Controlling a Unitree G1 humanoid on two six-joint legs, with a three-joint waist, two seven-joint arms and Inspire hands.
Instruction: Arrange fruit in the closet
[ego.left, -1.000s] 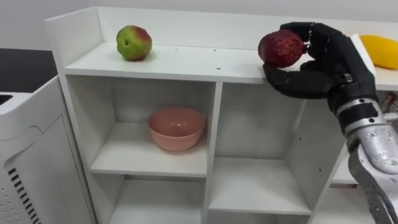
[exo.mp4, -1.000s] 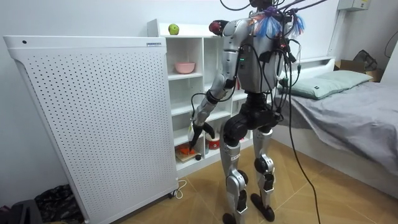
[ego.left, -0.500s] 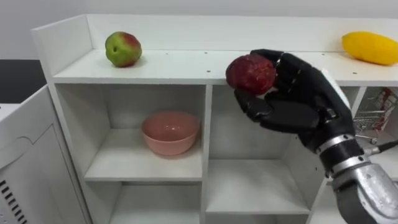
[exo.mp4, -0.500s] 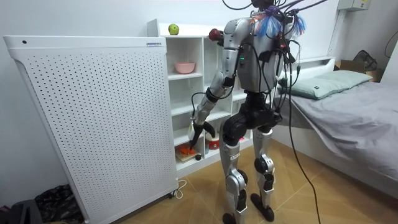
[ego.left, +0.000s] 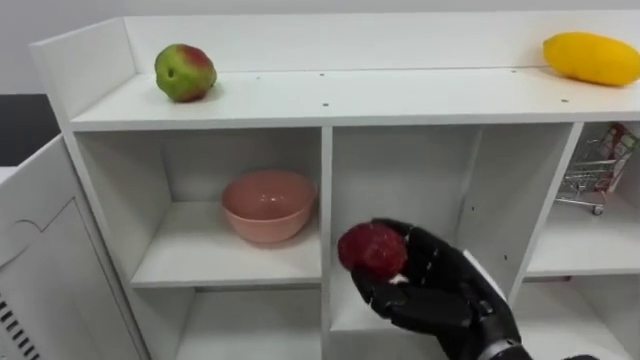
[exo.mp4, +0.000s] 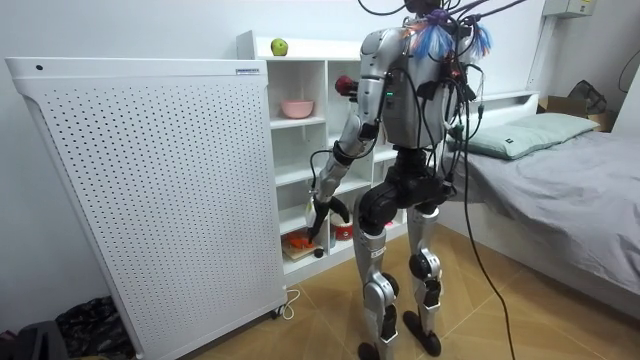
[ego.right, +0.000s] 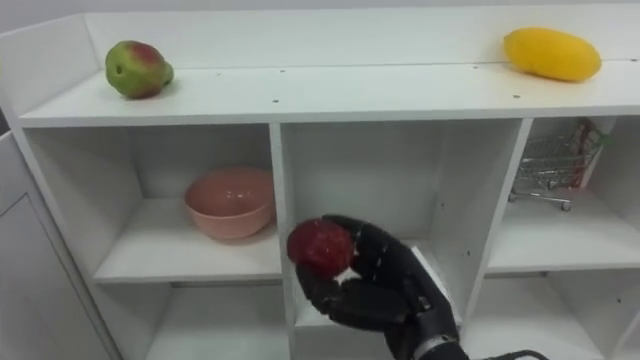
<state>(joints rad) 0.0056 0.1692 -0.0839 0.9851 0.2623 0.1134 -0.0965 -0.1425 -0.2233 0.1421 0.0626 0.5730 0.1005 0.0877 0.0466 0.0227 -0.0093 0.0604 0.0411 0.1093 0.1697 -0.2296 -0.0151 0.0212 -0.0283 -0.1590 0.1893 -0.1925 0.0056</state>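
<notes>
Left eye view shows the dark red fruit (ego.left: 372, 250) gripped by the right hand (ego.left: 440, 298), fingers curled round it, before the middle compartment (ego.left: 400, 180); pink bowl (ego.left: 266, 205) up-left; apple (ego.left: 185, 72) and mango (ego.left: 592, 58) above look already shelved, this one not yet placed

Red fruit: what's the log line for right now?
right hand: holds red fruit | where: front of middle cubby | left hand: hangs low
</notes>
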